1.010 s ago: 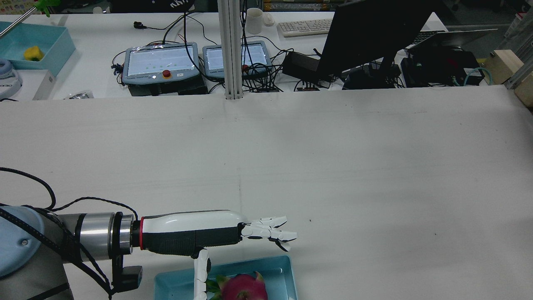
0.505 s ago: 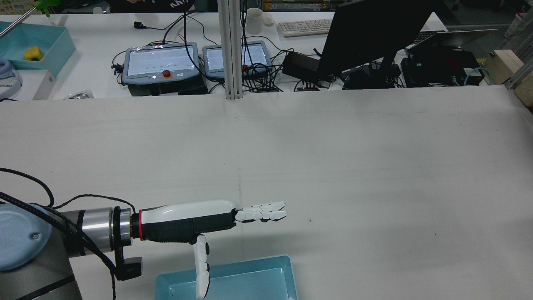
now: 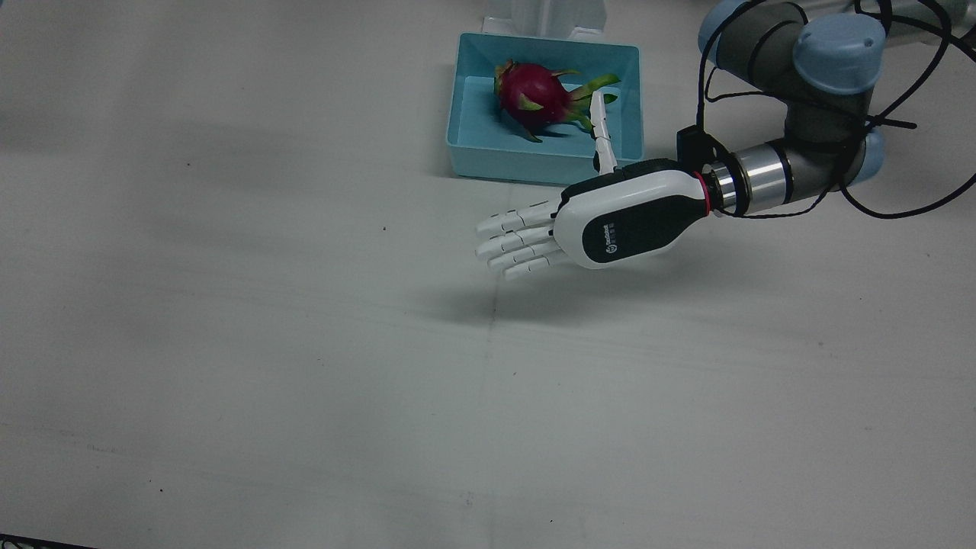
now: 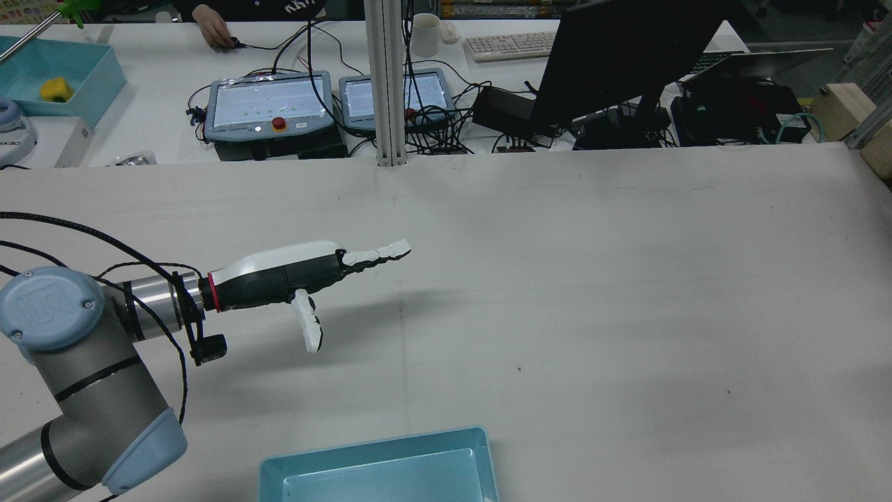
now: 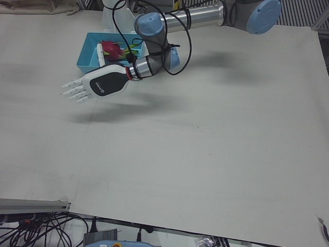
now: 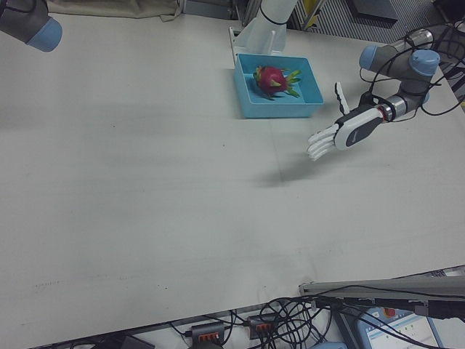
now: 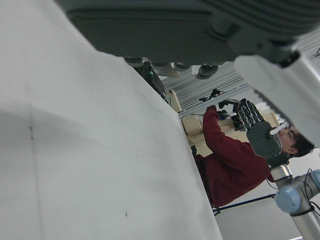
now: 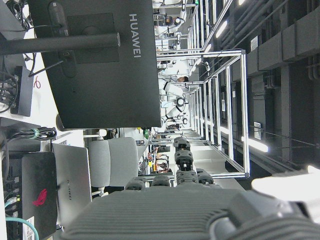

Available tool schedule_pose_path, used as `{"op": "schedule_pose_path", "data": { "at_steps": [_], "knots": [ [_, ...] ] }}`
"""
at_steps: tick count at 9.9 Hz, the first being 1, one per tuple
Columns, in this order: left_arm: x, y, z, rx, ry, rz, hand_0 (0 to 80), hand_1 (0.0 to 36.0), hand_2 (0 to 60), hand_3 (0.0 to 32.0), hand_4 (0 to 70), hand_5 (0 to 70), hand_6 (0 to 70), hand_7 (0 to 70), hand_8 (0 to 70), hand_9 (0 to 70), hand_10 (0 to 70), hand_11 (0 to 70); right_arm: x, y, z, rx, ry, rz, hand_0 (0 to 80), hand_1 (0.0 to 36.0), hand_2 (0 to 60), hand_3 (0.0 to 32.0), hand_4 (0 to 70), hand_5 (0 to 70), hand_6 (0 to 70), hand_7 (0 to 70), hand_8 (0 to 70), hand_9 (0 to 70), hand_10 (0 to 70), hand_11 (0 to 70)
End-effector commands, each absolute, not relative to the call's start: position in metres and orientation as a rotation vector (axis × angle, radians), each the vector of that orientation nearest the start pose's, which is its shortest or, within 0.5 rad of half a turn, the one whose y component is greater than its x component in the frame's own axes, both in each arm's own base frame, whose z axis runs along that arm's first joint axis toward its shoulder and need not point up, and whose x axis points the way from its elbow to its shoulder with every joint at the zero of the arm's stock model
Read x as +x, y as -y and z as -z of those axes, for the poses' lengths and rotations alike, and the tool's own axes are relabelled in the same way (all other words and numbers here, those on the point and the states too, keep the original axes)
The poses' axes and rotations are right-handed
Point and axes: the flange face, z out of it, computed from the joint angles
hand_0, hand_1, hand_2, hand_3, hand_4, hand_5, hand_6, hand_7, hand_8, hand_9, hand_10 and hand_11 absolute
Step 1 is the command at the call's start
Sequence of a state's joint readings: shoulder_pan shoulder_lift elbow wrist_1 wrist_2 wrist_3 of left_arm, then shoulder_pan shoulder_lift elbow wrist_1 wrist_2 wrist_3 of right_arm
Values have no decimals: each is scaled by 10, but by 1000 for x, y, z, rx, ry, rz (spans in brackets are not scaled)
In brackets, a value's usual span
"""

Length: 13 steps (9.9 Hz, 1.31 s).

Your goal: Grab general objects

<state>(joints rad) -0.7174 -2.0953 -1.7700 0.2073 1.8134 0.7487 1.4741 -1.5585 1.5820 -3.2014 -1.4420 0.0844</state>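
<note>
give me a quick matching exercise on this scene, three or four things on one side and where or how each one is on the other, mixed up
Things:
1. dragon fruit
2. left hand
3. blue tray
4. grey shadow

Descriptions:
A. flat on the table near the arm pedestals, holding something
B. open, fingers stretched out, hanging above the table and holding nothing
C. lying inside a container
D. spread on the bare tabletop beneath the fingers

Pairs: 1-C, 2-B, 3-A, 4-D
</note>
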Motion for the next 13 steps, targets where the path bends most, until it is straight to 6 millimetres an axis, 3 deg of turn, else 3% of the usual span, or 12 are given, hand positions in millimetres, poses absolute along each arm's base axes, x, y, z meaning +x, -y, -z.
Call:
{"op": "schedule_pose_path", "data": {
  "at_steps": [1,3,4,5,7,8,9,10,11,13],
  "knots": [
    [335,606,-378,-194,-2176,863,482,132,0,0,40,0,10,99,0,5,0,0,98,504,-681,51,-2127,2200,0,0,0,0,0,0,0,0,0,0,0,0],
    [268,629,-434,-131,-2221,958,481,134,0,0,20,0,2,95,0,5,0,0,98,504,-682,50,-2126,2202,0,0,0,0,0,0,0,0,0,0,0,0],
    [247,641,-465,-104,-2265,1037,479,127,0,0,34,0,13,110,0,8,0,0,98,504,-682,50,-2126,2202,0,0,0,0,0,0,0,0,0,0,0,0],
    [236,643,-501,-98,-2283,1099,475,121,0,0,42,0,21,120,0,10,0,0,98,504,-681,51,-2127,2200,0,0,0,0,0,0,0,0,0,0,0,0],
    [216,630,-547,-39,-2298,1199,468,109,0,0,35,0,29,126,0,11,0,0,98,504,-682,50,-2126,2202,0,0,0,0,0,0,0,0,0,0,0,0],
    [188,625,-568,17,-2300,1252,466,104,0,0,33,0,36,132,0,12,0,0,98,504,-682,50,-2126,2202,0,0,0,0,0,0,0,0,0,0,0,0],
    [169,619,-585,54,-2301,1290,465,100,0,0,26,0,27,119,0,9,0,0,98,504,-682,50,-2126,2202,0,0,0,0,0,0,0,0,0,0,0,0],
    [158,612,-604,88,-2308,1334,465,102,0,0,27,0,0,44,0,0,0,0,98,504,-681,51,-2127,2200,0,0,0,0,0,0,0,0,0,0,0,0],
    [150,605,-627,103,-2315,1384,462,98,0,0,12,0,0,23,0,0,0,0,98,504,-681,51,-2127,2200,0,0,0,0,0,0,0,0,0,0,0,0],
    [141,598,-646,119,-2300,1455,459,95,0,0,0,0,0,12,0,0,0,0,98,504,-682,50,-2126,2202,0,0,0,0,0,0,0,0,0,0,0,0]
  ]
}}
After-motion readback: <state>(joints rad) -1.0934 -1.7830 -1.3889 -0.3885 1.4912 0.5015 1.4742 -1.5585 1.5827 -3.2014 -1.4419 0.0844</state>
